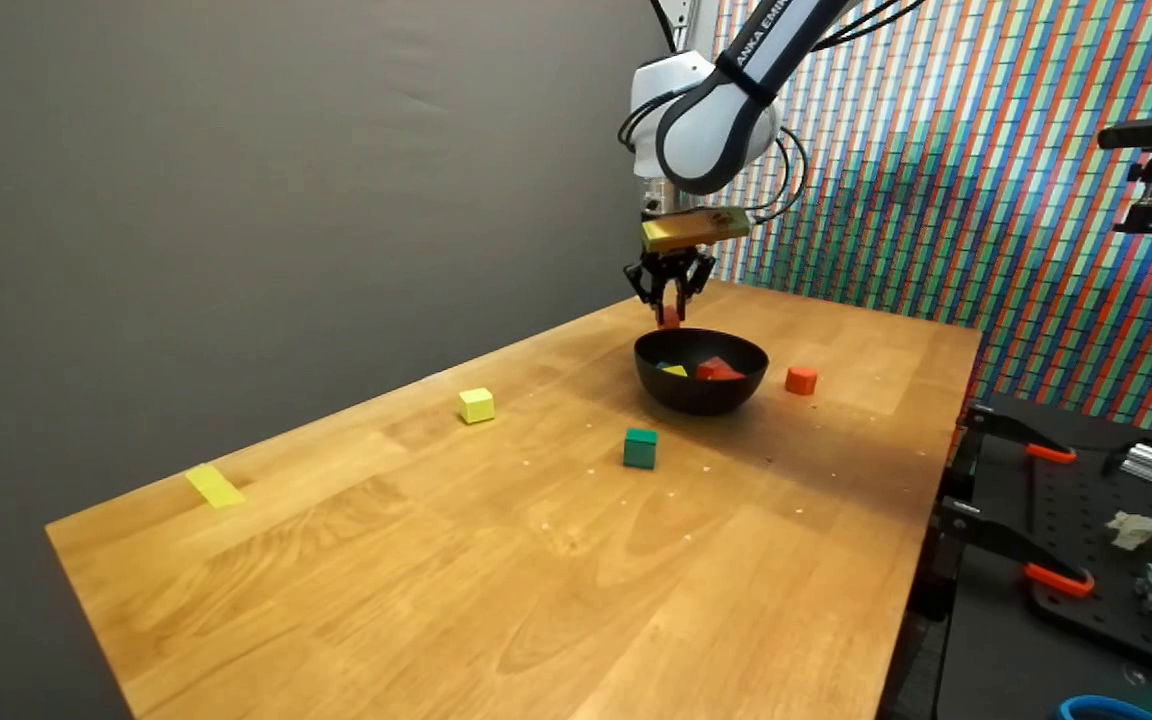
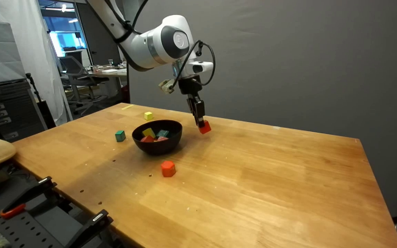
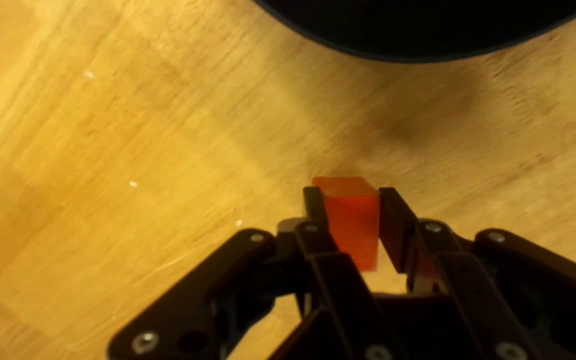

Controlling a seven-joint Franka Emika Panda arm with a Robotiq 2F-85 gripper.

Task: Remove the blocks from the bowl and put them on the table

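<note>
Wooden table, gripper letting go of red block, near bowl (gap between edges)

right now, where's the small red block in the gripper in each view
In an exterior view: red block, above and right of centre.
In an exterior view: red block, near centre.
Wrist view: red block in the gripper, below and right of centre.
Shared landmark: round black bowl, in all three.

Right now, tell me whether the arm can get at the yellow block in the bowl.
Probably not yet: the claw is still letting go of a red block. From above, the way looks free: the bowl is uncovered and the yellow block shows inside.
</note>
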